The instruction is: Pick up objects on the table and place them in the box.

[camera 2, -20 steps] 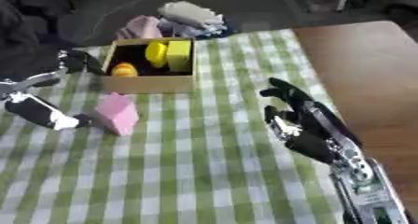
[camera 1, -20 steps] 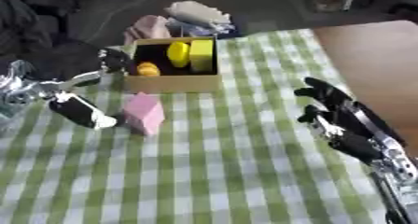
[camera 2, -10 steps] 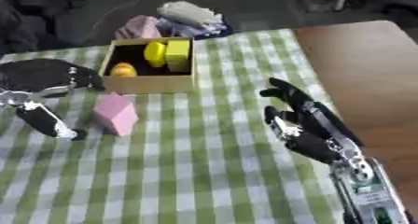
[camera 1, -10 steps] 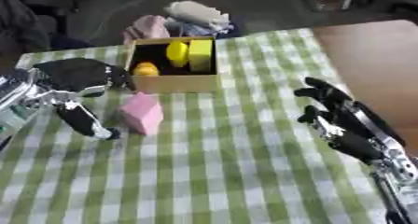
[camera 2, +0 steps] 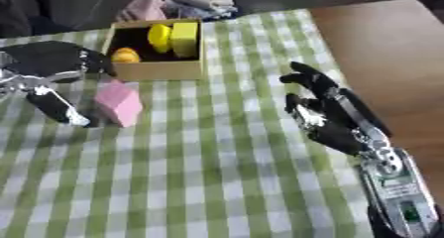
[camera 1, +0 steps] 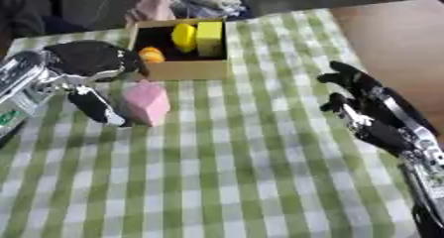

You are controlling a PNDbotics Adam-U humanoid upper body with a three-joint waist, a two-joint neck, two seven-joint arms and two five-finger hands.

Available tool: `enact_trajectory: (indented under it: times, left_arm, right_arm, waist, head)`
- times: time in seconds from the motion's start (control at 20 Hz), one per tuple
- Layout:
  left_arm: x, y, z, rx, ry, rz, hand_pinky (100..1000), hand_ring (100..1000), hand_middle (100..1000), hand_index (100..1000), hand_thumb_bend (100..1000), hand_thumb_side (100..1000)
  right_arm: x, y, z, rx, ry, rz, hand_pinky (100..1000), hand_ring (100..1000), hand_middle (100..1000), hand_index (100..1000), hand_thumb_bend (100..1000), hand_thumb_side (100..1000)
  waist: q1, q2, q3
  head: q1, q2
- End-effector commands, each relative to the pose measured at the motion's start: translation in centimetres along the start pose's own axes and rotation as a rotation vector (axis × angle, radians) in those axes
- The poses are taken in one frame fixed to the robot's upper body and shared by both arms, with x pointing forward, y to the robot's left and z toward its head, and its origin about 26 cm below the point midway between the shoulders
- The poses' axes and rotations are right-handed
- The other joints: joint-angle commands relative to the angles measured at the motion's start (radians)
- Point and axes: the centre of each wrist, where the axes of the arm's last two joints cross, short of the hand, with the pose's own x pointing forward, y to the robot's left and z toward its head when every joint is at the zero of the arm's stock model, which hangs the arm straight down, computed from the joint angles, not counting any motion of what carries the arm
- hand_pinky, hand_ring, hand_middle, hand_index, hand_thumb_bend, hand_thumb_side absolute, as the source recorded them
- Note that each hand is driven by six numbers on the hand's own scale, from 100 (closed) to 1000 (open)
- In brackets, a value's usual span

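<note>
The pink block stands on the green-and-white checked cloth that covers your worktop, on the left side and just in front of the cardboard box. Nearest to you, your right robot hand hovers over the right side of the cloth with its fingers straight and spread, pointing up the worktop; it holds nothing and is well apart from the block. Further in, your left robot hand comes in from the left and sits just beside the pink block. Its palm lies level with the box's front left corner, and one long dark finger reaches down the cloth right next to the block's left face; you cannot tell whether it touches. The fingers look extended and not curled round the block, so this hand is open too. Beyond the block, the box sits upright with its top open. Inside it, a yellow rounded piece and a yellow squarish block stand side by side toward the back, and a small orange thing lies at the left near the front wall. Past the box, at the far edge of the worktop, a heap of pale and pinkish soft things lies.
</note>
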Motion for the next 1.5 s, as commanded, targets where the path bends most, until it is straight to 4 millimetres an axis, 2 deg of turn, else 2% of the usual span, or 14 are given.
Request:
enact_trajectory:
  times: [0.05,0.45,1.0,1.5]
  left_arm:
    - [-0.8,1.5,0.8,0.031,0.025,-0.049,841,830,834,884,578,497]
    - [-0.7,0.8,0.0,0.003,0.004,-0.032,842,831,833,882,544,485]
    - [-1.2,-1.0,-2.0,0.001,0.018,-0.028,841,829,832,879,481,460]
    - [-0.9,-3.0,-3.6,-0.003,-0.019,0.004,841,821,814,863,347,398]
  right_arm:
    - [0.9,-0.7,-0.4,-0.007,-0.026,0.037,673,1000,829,977,100,470]
    - [0.2,-0.6,0.0,-0.001,-0.006,0.043,673,1000,830,977,100,470]
    - [0.2,-0.4,-0.1,0.004,-0.009,0.033,672,1000,830,977,100,470]
    - [0.1,-0.2,-0.1,0.006,-0.010,0.020,671,1000,829,976,100,470]
  waist:
    - [0.004,-0.007,0.012]
    - [0.003,-0.012,0.009]
    - [-0.004,-0.008,-0.001]
    - [-0.009,-0.002,-0.012]
  head:
    - [-0.014,0.005]
    - [-0.034,-0.032]
    - [-0.024,-0.039]
    - [-0.016,-0.047]
